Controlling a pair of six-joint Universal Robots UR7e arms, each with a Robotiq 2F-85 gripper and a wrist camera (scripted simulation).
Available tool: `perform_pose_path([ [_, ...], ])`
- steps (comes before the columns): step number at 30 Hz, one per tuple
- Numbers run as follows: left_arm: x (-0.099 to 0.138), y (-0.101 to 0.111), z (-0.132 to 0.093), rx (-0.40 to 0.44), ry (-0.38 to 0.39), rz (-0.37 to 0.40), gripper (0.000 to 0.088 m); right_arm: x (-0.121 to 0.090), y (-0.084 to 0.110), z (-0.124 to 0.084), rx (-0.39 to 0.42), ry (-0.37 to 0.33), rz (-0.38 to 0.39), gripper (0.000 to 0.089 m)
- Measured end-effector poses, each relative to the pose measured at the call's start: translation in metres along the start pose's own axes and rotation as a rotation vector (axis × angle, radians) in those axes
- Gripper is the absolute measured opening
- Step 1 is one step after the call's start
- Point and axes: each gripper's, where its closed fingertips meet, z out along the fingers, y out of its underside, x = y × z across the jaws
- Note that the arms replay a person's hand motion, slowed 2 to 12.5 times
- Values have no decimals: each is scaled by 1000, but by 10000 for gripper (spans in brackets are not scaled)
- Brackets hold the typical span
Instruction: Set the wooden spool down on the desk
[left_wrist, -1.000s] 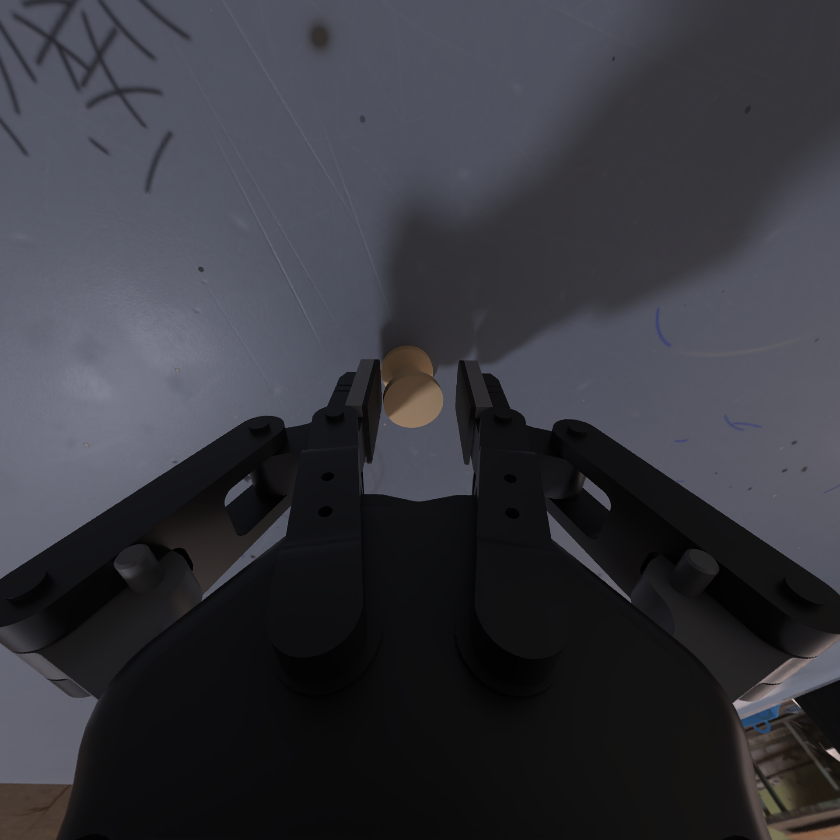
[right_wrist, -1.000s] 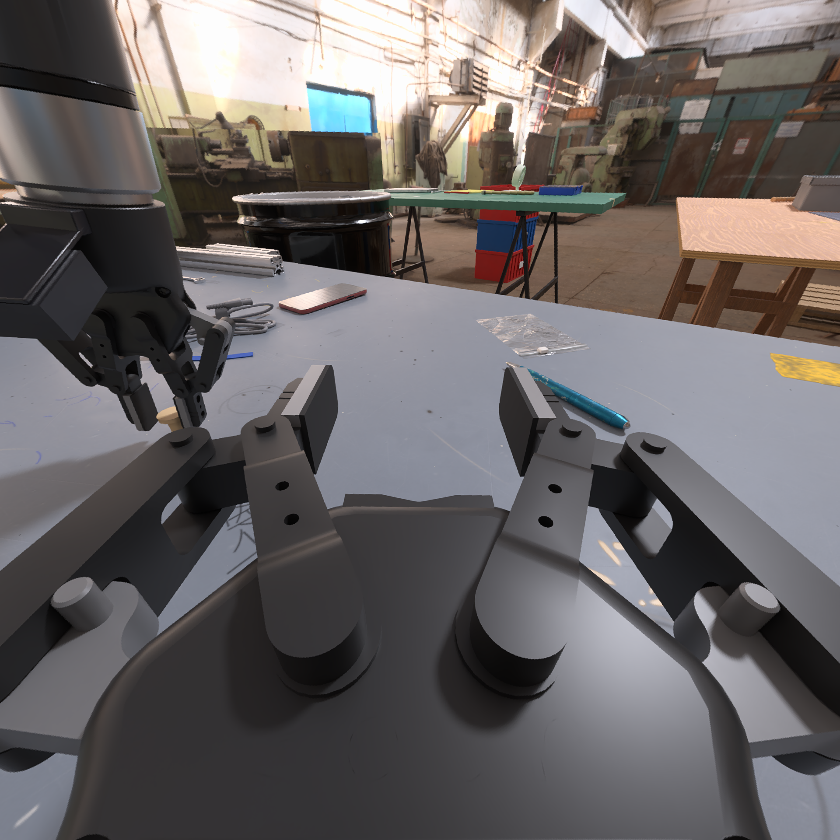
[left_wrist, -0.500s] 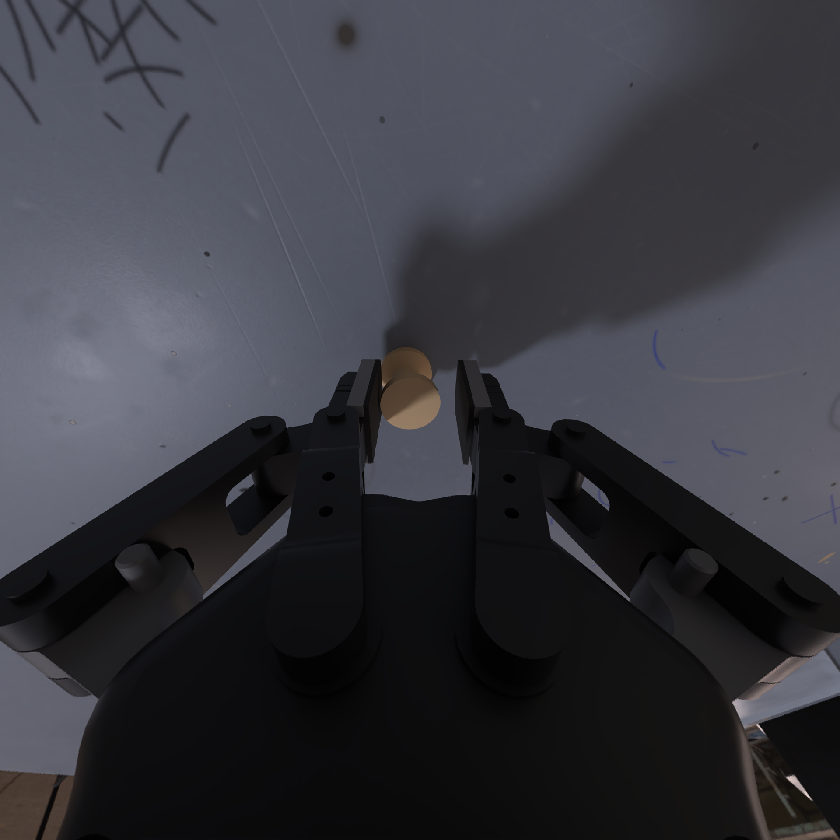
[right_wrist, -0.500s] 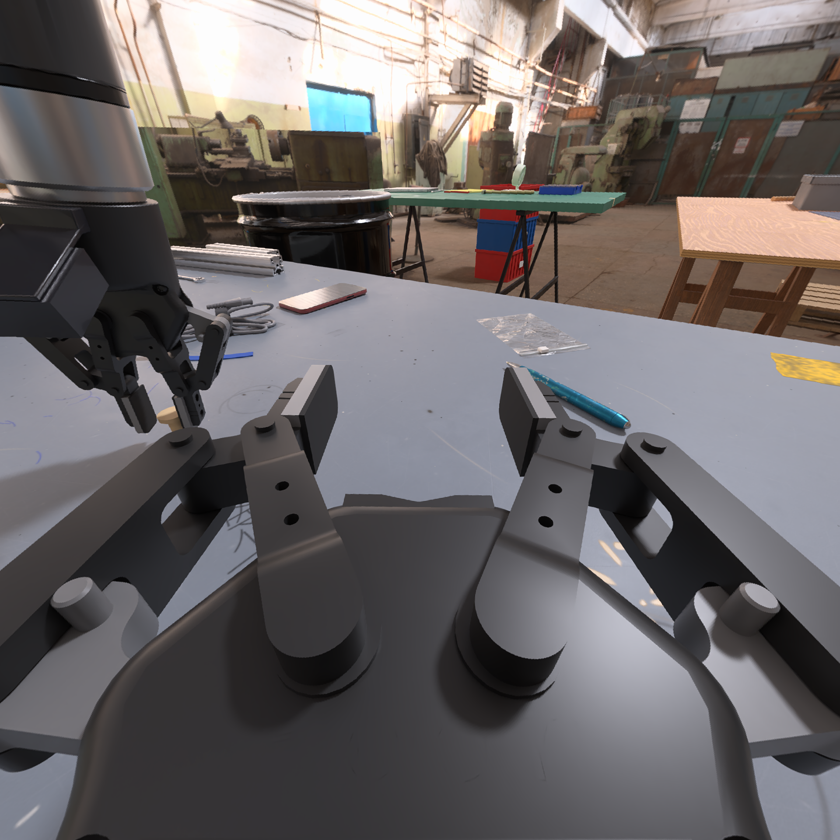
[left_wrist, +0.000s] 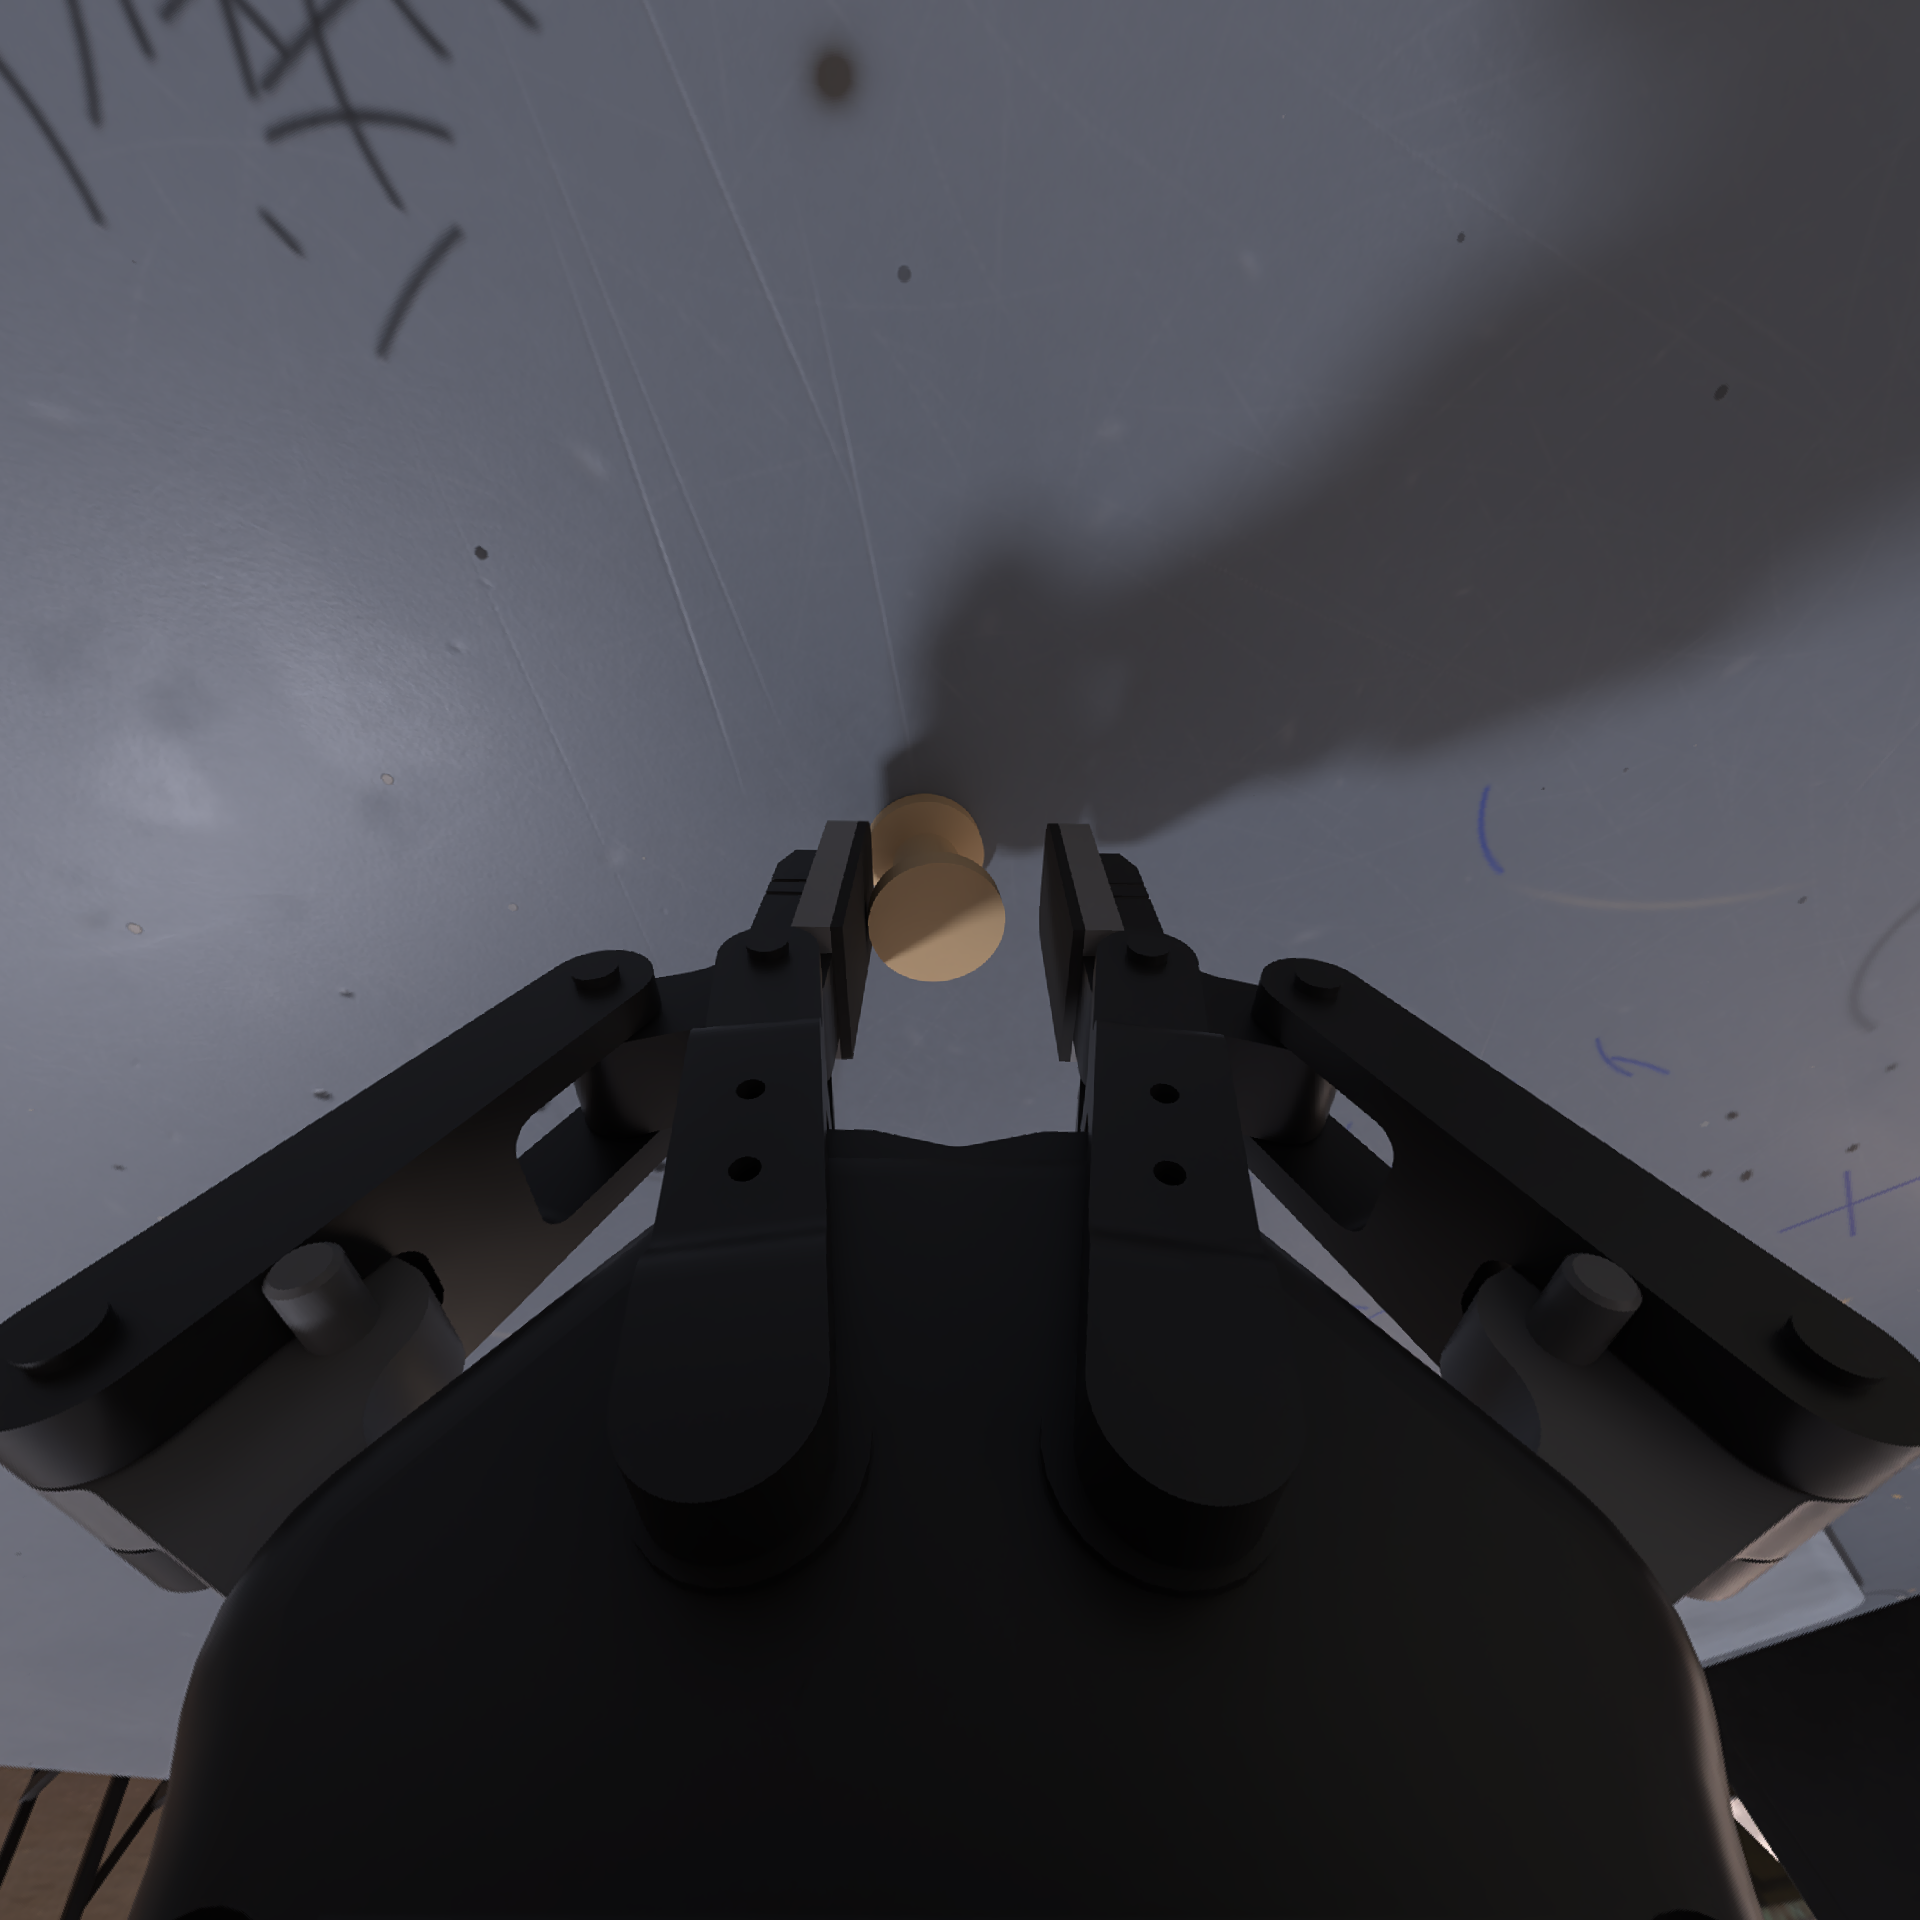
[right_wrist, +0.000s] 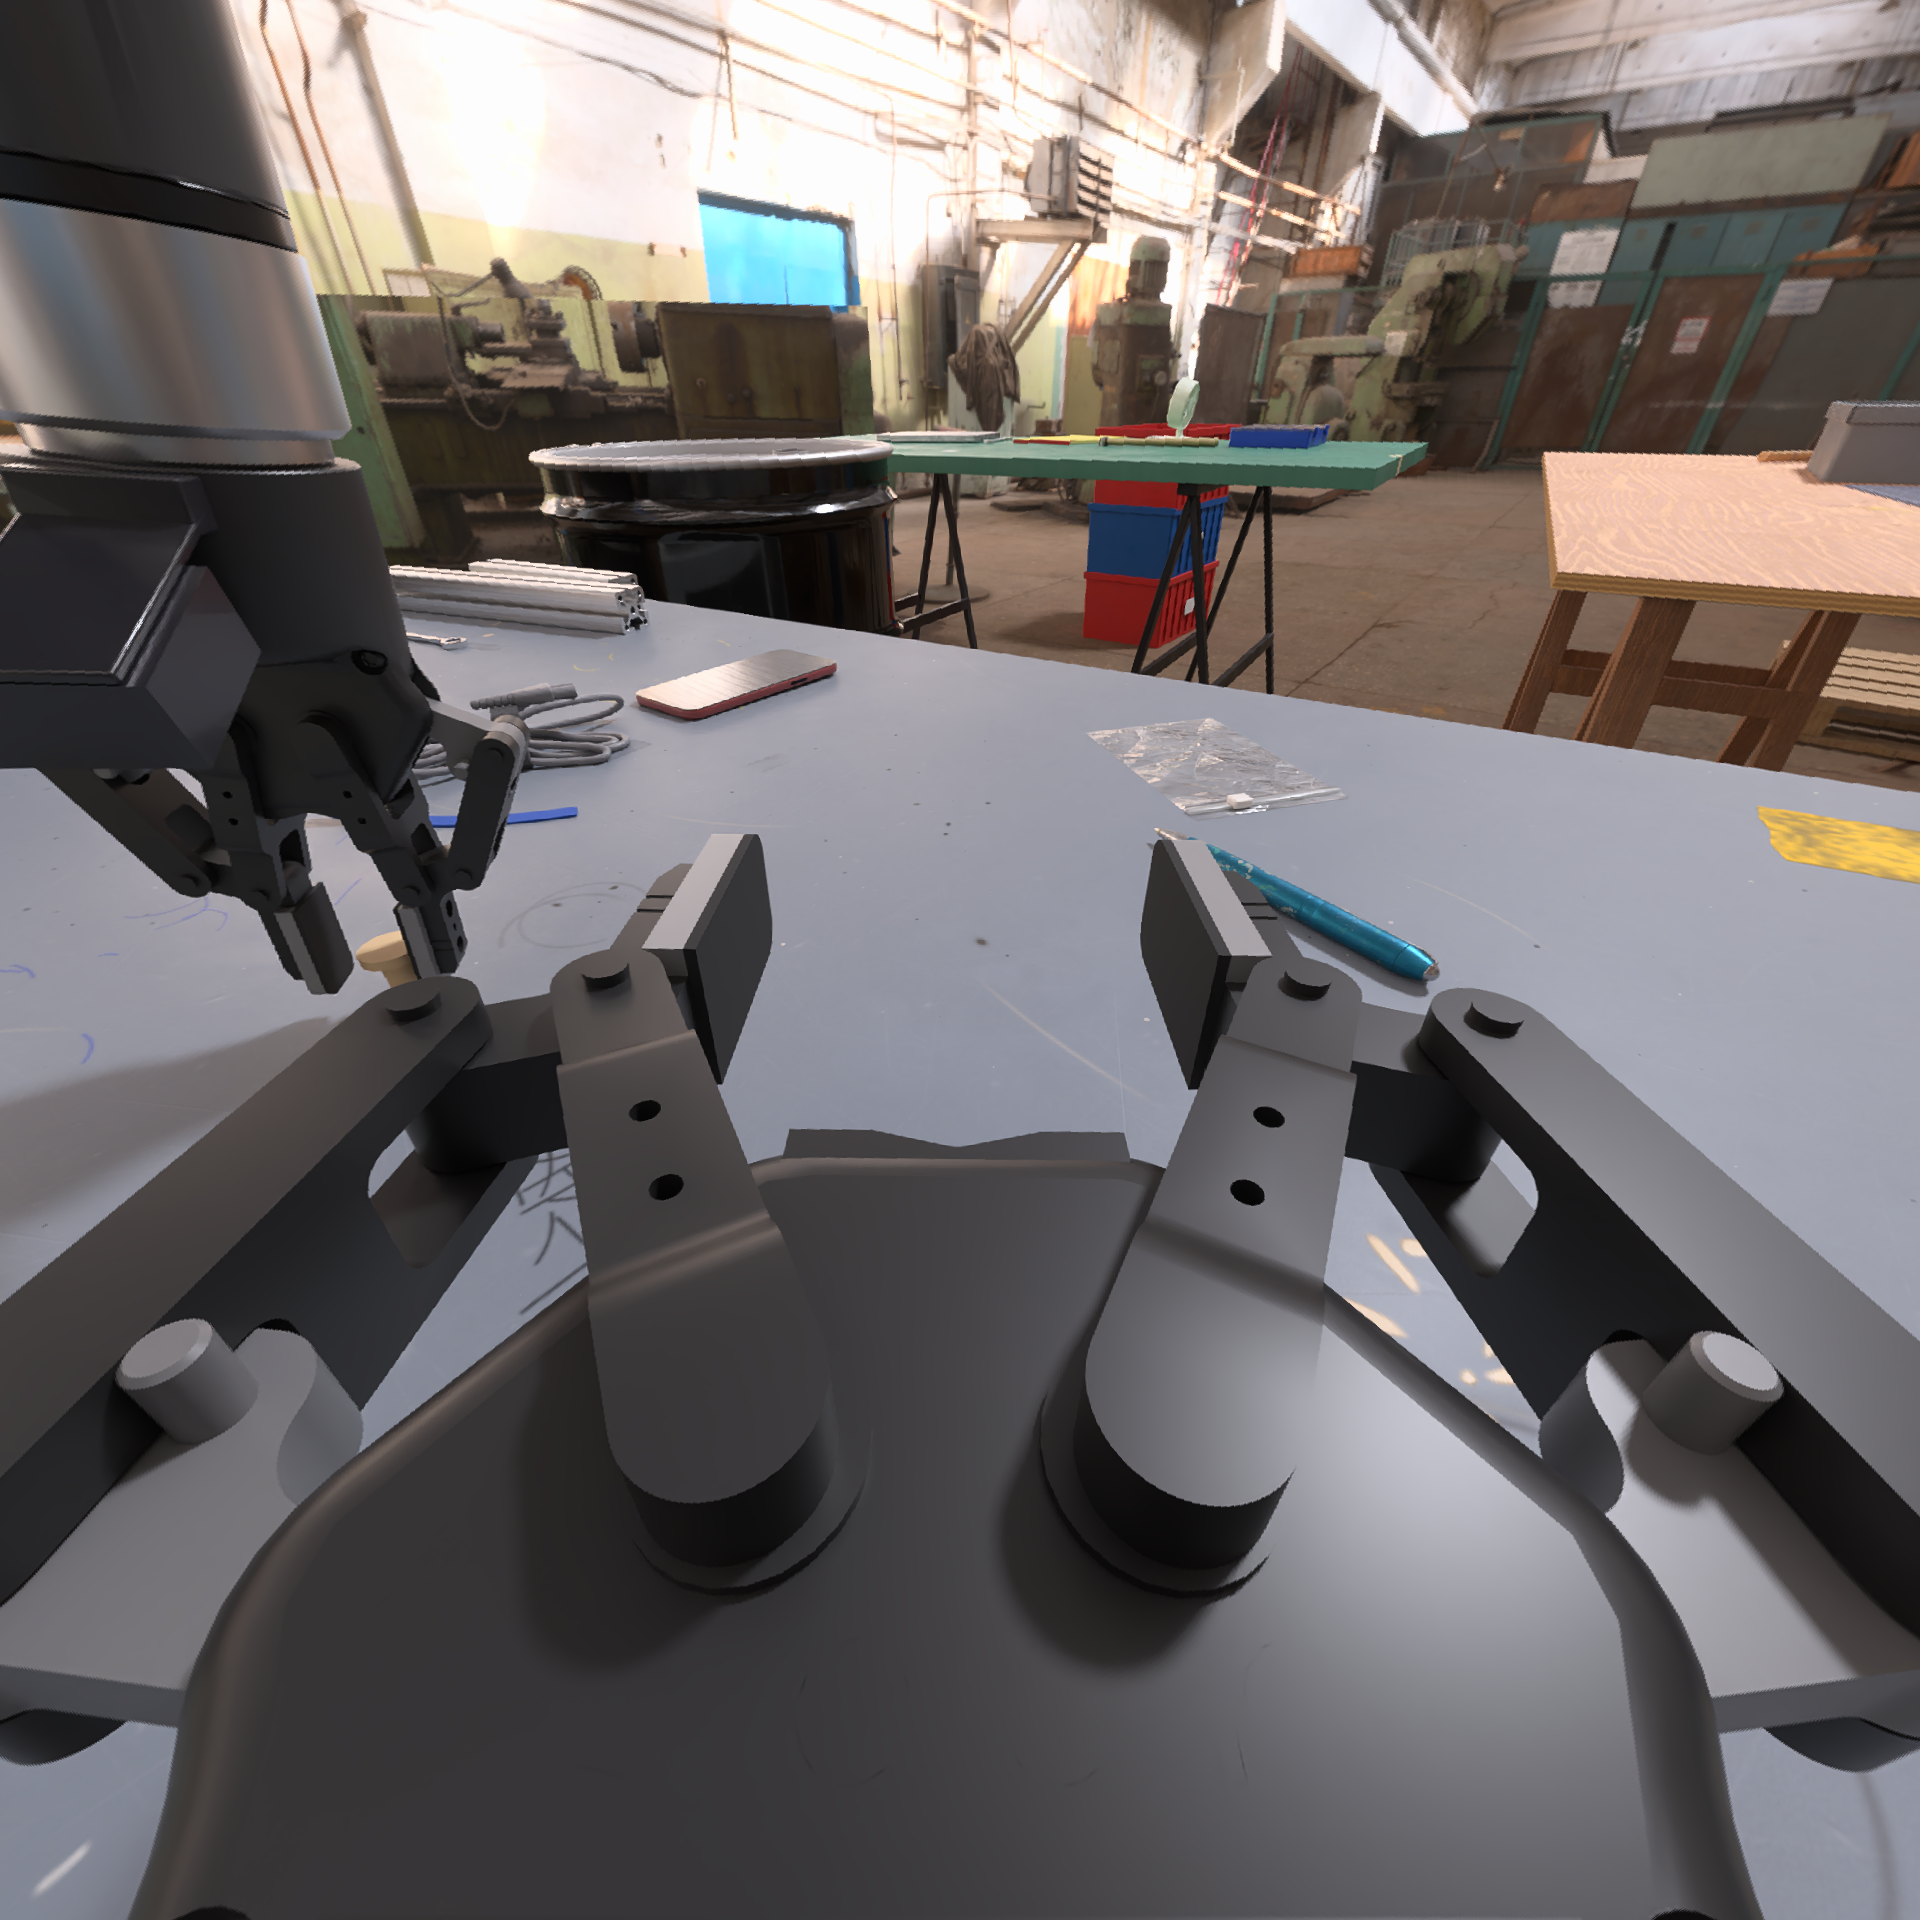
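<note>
Your left tool (left_wrist: 954, 940) stands spread around the wooden spool (left_wrist: 935, 904): the spool sits against the left-hand pad (left_wrist: 847, 925), while a clear gap separates it from the other pad, so nothing is pinching it. It stands upright on the grey bench (left_wrist: 416, 623), one flange down. To finish well, judge the release as all but done: open a touch more so the near pad lets go, then lift straight up along the spool's axis, without sideways drift that could tip it. Your right tool (right_wrist: 956, 935) is spread wide and empty, low over the bench and well apart from the spool; leave it there. From the right wrist view the spool (right_wrist: 382, 951) is half hidden behind the tool's own linkage, so its base contact with the bench cannot be confirmed. In the left wrist view its far flange edge shows clearly against the heavy shadow.
</note>
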Motion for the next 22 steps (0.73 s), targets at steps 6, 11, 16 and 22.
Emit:
perform_pose_path([
  [6, 1, 1, 0, -11, -2, -7, 298, 0, 0, 0, 0, 0, 1, 639],
  [11, 0, 3, 0, -15, -9, -17, 303, 0, 0, 0, -1, -2, 2, 639],
  [16, -1, 3, 0, -3, -7, -34, 308, 0, 0, 0, -2, -2, 0, 639],
  [22, 0, 1, -3, 9, -9, -43, 315, 0, 0, 0, -1, -1, 1, 639],
])
